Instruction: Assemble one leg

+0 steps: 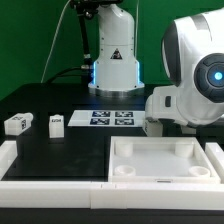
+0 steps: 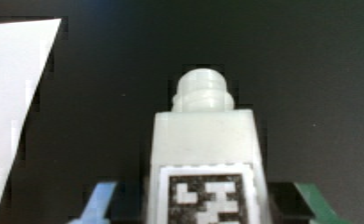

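Note:
My gripper is shut on a white leg. The leg's marker tag faces the wrist camera and its rounded peg points away over the black table. The blue and green fingertips press its two sides. In the exterior view the arm's hand hangs just behind the large white tray at the front right, and the held leg is partly hidden there. Two more white legs with tags lie on the black table at the exterior view's left, one at the far left and one beside it.
The marker board lies in the middle at the back, in front of the robot base. A low white rail runs along the front and left edge. A white flat surface fills one side of the wrist view.

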`<action>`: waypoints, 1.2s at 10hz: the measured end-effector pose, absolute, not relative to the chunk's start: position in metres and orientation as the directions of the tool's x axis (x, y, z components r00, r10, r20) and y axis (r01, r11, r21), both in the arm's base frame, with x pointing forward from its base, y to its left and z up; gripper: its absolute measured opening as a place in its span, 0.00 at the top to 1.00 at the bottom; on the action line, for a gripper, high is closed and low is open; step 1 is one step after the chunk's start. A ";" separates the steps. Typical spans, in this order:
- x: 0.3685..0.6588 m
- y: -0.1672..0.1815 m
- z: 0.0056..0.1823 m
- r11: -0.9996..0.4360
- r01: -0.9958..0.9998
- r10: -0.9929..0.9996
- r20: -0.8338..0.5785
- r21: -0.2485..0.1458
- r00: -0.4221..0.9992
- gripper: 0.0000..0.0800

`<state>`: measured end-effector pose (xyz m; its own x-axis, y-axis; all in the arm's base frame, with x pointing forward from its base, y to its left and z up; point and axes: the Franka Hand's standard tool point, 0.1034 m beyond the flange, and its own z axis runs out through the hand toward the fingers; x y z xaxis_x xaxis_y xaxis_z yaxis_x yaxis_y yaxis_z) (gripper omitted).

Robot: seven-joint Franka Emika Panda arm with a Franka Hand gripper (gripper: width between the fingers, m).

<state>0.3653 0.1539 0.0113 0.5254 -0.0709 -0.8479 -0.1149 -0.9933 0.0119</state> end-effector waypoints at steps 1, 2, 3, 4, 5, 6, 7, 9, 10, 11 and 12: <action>0.374 0.152 0.029 -0.994 -0.112 -0.063 -0.854 0.006 0.517 0.64; 0.379 0.149 0.047 -0.994 -0.110 -0.061 -0.855 0.004 0.515 0.64; 0.386 0.147 0.065 -0.994 -0.109 -0.059 -0.852 0.002 0.520 0.64; 0.391 0.146 0.076 -0.994 -0.110 -0.060 -0.835 -0.001 0.548 0.64; 0.387 0.146 0.072 -0.994 -0.109 -0.061 -0.837 0.002 0.544 0.64; 0.389 0.147 0.068 -0.994 -0.112 -0.063 -0.828 0.000 0.558 0.64; 0.400 0.151 0.066 -0.992 -0.123 -0.071 -0.756 -0.013 0.650 0.64; 0.400 0.152 0.069 -0.991 -0.130 -0.087 -0.608 -0.027 0.789 0.64; 0.402 0.149 0.069 -0.992 -0.119 -0.079 -0.566 -0.035 0.821 0.64; 0.416 0.137 0.073 -0.996 -0.076 -0.047 -0.503 -0.038 0.863 0.64; 0.433 0.128 0.081 -0.999 -0.041 -0.028 -0.359 -0.029 0.933 0.64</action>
<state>0.4333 0.1277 0.0813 0.9328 -0.0280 -0.3592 -0.0414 -0.9987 -0.0295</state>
